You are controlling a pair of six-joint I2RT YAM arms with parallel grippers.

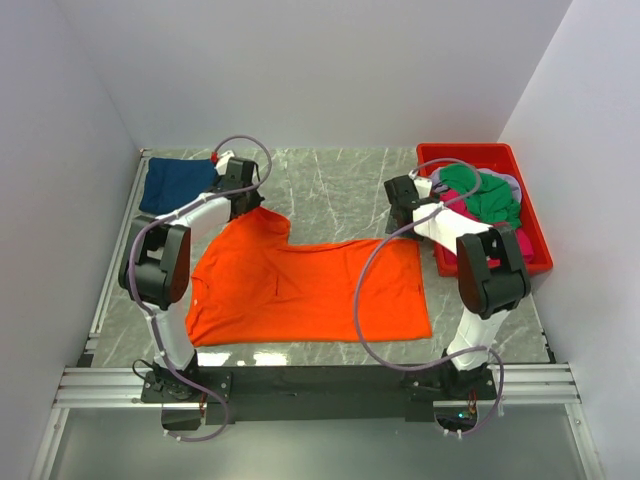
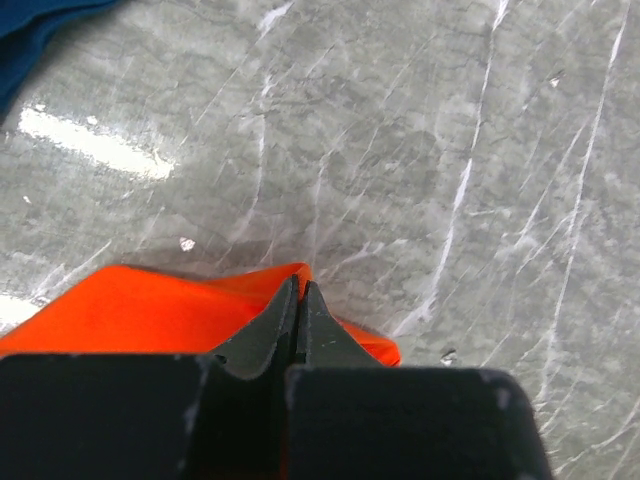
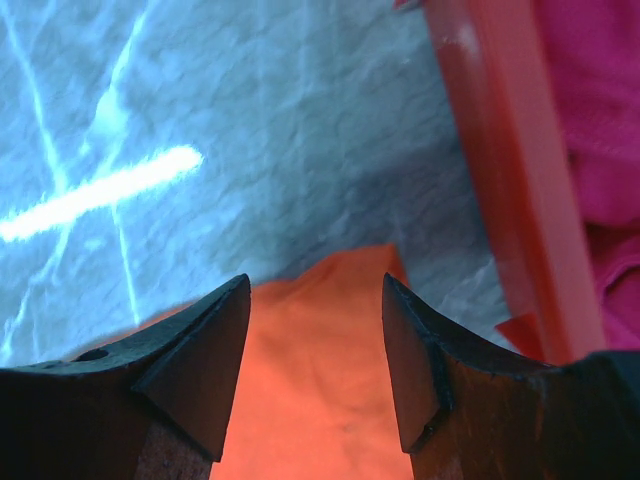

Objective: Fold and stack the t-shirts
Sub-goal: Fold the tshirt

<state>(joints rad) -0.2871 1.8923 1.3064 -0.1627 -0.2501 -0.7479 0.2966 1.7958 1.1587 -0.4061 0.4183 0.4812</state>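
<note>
A bright orange t-shirt (image 1: 300,285) lies spread on the marble table. My left gripper (image 1: 243,203) is shut on the shirt's far left corner (image 2: 200,305); its fingers (image 2: 318,335) press together with orange cloth on both sides. My right gripper (image 1: 404,222) is open, its jaws on either side of the shirt's far right corner (image 3: 320,380) without closing on it. A dark navy t-shirt (image 1: 176,184) lies folded at the far left, its edge showing in the left wrist view (image 2: 40,25).
A red plastic bin (image 1: 530,215) at the right holds green (image 1: 488,195), magenta (image 3: 600,130) and grey shirts; its wall (image 3: 505,170) is close to my right gripper. White walls enclose the table.
</note>
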